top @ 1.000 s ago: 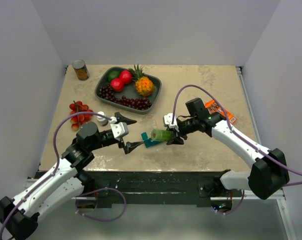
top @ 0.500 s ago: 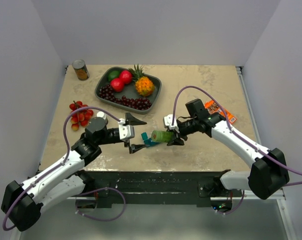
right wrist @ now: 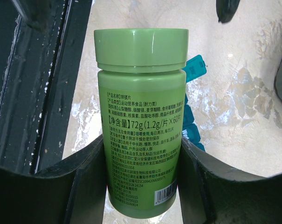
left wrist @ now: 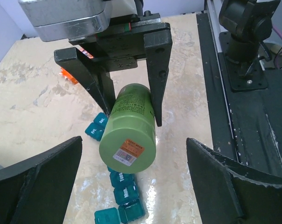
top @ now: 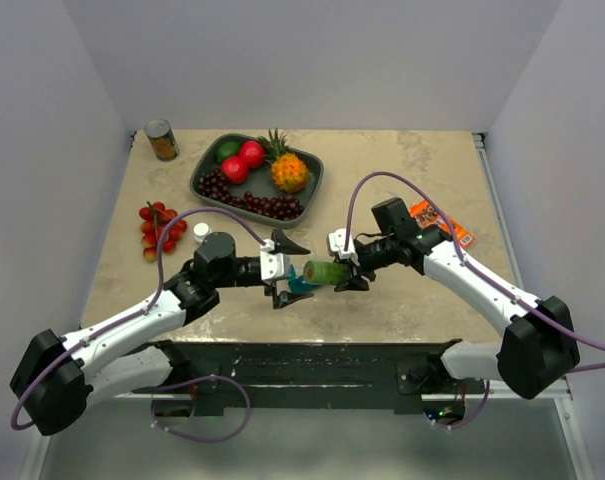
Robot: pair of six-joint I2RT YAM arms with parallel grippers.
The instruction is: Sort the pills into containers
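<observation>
Containers (left wrist: 125,192): teal strips lying on the table (top: 412,170), directly beneath the green bottle (right wrist: 141,126). Bottle: held sideways above them, your right gripper (top: 346,270) clamped around its body. Your left gripper (top: 296,272): jaws spread wide, empty, facing the bottle's capped end. Fruit tray (top: 204,186): well behind.

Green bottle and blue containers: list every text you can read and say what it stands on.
"净含量 72g (1.2g/片×60片)": on the green bottle, right wrist view.
Its other print and barcode digits: too small to read.
Orange sticker on its end: too small to read.
"Fri", "Sat", "Tues", "Mon", apparently: on the blue containers, left wrist view.
</observation>
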